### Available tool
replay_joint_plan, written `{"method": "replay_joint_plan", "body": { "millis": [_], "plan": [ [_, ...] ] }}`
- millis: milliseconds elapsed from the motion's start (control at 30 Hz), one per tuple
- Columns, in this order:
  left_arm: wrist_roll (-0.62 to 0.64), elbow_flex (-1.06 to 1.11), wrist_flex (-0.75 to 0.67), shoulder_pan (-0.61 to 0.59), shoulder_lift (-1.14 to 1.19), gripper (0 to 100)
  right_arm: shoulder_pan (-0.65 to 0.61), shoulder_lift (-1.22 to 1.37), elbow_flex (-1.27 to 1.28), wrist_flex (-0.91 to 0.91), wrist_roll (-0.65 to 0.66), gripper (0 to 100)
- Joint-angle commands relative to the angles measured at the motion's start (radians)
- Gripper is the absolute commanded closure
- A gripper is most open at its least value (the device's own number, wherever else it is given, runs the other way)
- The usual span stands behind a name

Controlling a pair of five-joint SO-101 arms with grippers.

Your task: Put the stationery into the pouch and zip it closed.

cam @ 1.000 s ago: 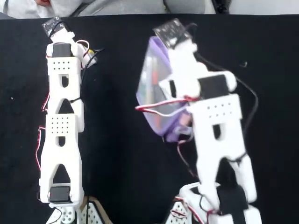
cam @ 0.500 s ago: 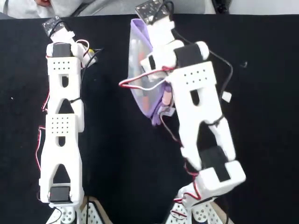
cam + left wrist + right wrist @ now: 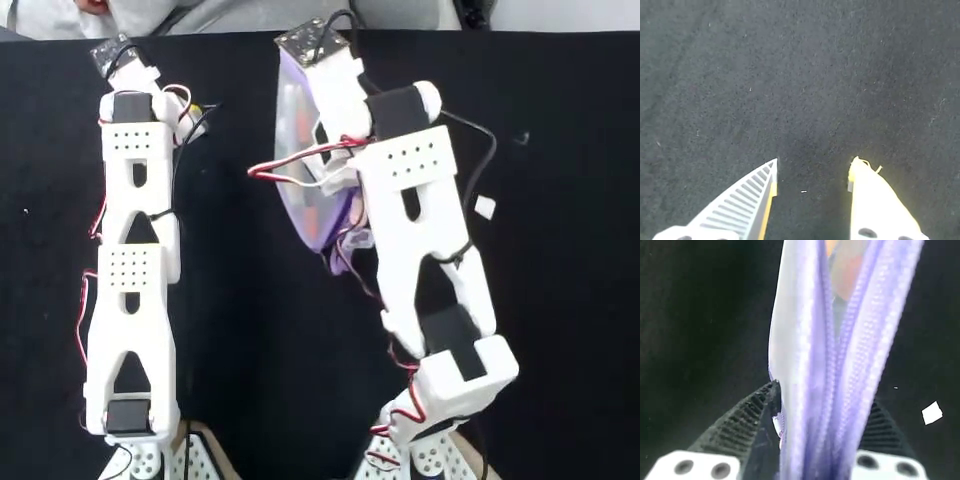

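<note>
The pouch [image 3: 300, 150] is clear plastic with purple zipper trim, and orange and pink stationery shows through its wall. It is held up on edge near the far middle of the black table. My right gripper [image 3: 822, 395] is part open around the pouch [image 3: 810, 340], with the purple zipper bands running between its black fingers [image 3: 752, 415]. In the high view the right arm's wrist covers the place where the pouch is held. At the far left, my left gripper [image 3: 812, 167] stands open over bare black cloth, holding nothing, and it appears in the high view as the left gripper [image 3: 190, 112].
A black cloth [image 3: 560, 300] covers the table. A small white scrap [image 3: 484, 208] lies to the right of the right arm, the same white scrap [image 3: 932, 412] seen from the wrist. The table's far edge [image 3: 560, 32] runs just behind the pouch.
The right arm has swung left and toward the far edge, carrying the pouch with it. The left arm has not moved.
</note>
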Motion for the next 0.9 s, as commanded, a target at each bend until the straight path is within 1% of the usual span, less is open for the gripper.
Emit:
{"method": "replay_joint_plan", "body": {
  "millis": [0,100,433,667,867],
  "plan": [
    [-0.008,-0.045,-0.012,-0.012,-0.014,77,-0.012,-0.116,-0.022,0.031,0.035,80.0],
    [-0.008,-0.045,-0.012,-0.012,-0.014,77,-0.011,-0.166,0.041,0.031,0.081,80.0],
    [-0.008,-0.045,-0.014,-0.012,-0.014,77,-0.012,-0.389,0.363,0.031,0.166,80.0],
    [-0.008,-0.045,-0.014,-0.012,-0.014,77,-0.011,-0.461,0.486,0.023,0.187,80.1],
    [-0.008,-0.045,-0.011,-0.012,-0.014,77,-0.011,-0.46,0.533,-0.138,0.187,80.1]
  ]
}}
